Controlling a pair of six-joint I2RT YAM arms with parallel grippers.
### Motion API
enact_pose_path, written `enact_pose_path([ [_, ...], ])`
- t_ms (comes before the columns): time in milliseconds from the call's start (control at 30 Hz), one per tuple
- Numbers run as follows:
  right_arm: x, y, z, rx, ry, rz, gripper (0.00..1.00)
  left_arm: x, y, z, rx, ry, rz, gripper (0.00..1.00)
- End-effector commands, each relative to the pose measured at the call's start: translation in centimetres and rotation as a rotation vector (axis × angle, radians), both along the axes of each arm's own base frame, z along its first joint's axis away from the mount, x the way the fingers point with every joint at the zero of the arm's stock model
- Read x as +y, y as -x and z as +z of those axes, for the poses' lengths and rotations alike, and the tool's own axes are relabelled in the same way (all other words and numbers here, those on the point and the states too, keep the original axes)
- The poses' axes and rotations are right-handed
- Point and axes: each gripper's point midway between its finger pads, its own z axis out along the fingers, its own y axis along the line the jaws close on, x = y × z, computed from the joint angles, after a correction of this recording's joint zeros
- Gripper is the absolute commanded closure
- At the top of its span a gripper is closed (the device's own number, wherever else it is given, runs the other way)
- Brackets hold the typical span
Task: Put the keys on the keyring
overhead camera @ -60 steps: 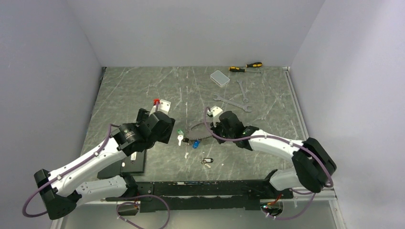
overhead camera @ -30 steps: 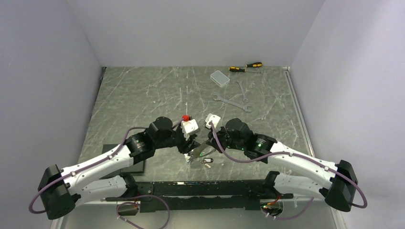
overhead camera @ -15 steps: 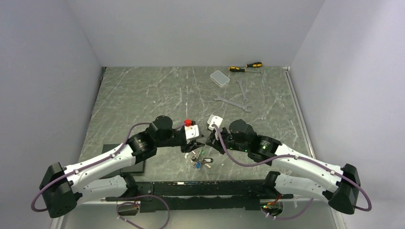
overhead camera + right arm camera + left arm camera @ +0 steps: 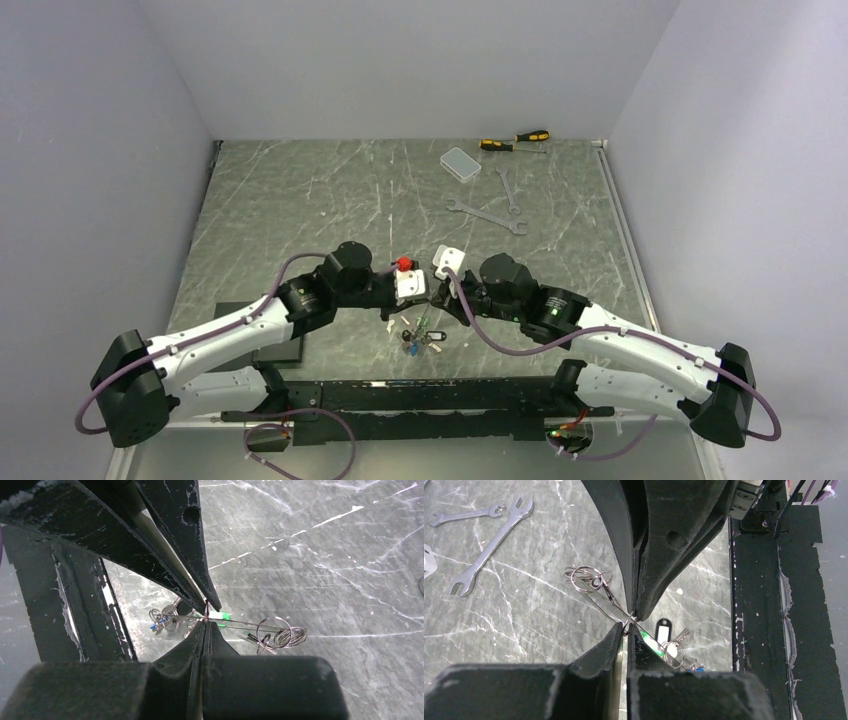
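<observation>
My left claw (image 4: 626, 630) is clenched to a thin slit, and the wire of the keyring (image 4: 610, 599) sits pinched right at its tips. My right claw (image 4: 206, 625) is clenched fully, its tips also nipping that wire. The two claws meet tip to tip, almost touching, with the ring stretched out thin to either side of them.

The keys (image 4: 665, 633) bunch at one end of the ring, among them a green tag; a black tag with a white label lies separately on the table. A cluster of small rings (image 4: 585, 578) hangs at the other end. I cannot tell whether the keys rest on the table (image 4: 300, 200) or hang just above it.

The black rail (image 4: 759, 630) along the near edge lies just beside the keys. Two wrenches (image 4: 486, 552) lie close together, toward the far side.

Both arms reach inward, elbows out, forearms low, wrists facing each other at the middle near the front edge.
</observation>
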Motion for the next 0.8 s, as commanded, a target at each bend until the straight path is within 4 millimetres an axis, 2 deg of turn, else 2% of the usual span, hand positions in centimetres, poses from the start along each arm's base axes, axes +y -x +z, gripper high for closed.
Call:
enact_pose_path([
  [0,1.1,0.0,2.9,-0.062,-0.088,0.03,1.0,-1.1,-0.4,2.3,-0.067,0.041,-0.039,0.93],
  [433,1.1,-0.1,2.6,-0.065,-0.072,0.022,1.0,-1.2,0.4,2.8,-0.052,0.047,-0.077,0.84],
  [500,1.1,-0.1,2.6,-0.065,-0.073,0.022,1.0,-1.3,0.4,2.9,-0.053,0.049,-0.081,0.88],
  [567,1.1,-0.1,2.7,-0.066,-0.074,0.021,1.0,-1.4,0.5,3.0,-0.056,0.057,-0.092,1.0],
  [633,1.1,-0.2,2.8,-0.064,-0.078,0.013,1.0,-1.5,0.8,3.3,-0.056,0.066,-0.107,1.0],
  [667,1.0,-0.3,2.9,-0.06,-0.082,0.002,0.98,-1.5,0.9,3.5,-0.057,0.072,-0.111,1.0],
  [700,0.9,-0.3,3.0,-0.052,-0.086,-0.01,0.86,-1.4,0.9,3.5,-0.058,0.075,-0.11,1.0],
  [733,0.8,-0.4,3.3,-0.051,-0.096,-0.027,0.71,-1.3,1.0,3.6,-0.059,0.077,-0.108,1.0],
  [767,0.7,-0.5,3.6,-0.05,-0.114,-0.043,0.51,-1.2,0.9,4.2,-0.08,0.102,-0.102,1.0],
])
